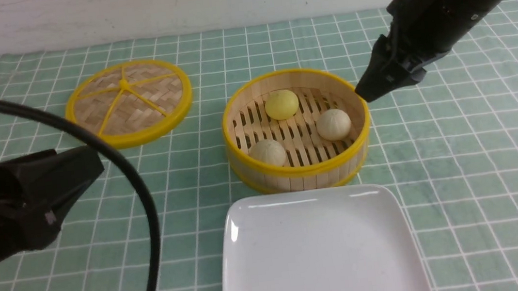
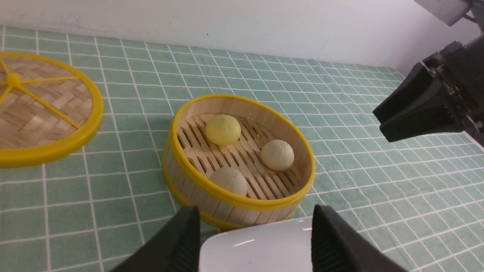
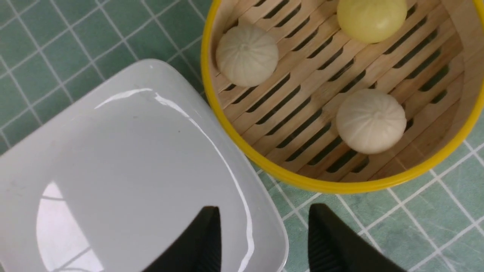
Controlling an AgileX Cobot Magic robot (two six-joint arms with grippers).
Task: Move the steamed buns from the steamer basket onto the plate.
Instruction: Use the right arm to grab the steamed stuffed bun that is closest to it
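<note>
The steamed buns [image 1: 282,104] lie in the steamer basket [image 1: 301,174], which stands just behind the plate [image 1: 321,260]. The lid [image 1: 129,103] lies left of the steamer basket, slightly further back.

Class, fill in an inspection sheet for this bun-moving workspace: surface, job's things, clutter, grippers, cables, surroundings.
Surface: green checked tablecloth, lying flat.
Job's things: steamer basket uncovered, holding the yellow bun and two off-white buns; plate bare, in front of the basket.
Clutter: woven lid lying flat, left of the basket.
Grippers: left gripper open, holding nothing; right gripper open, holding nothing, by the basket's far right rim.
Cables: black cable arcing across the left foreground.
Surroundings: white wall behind.
</note>
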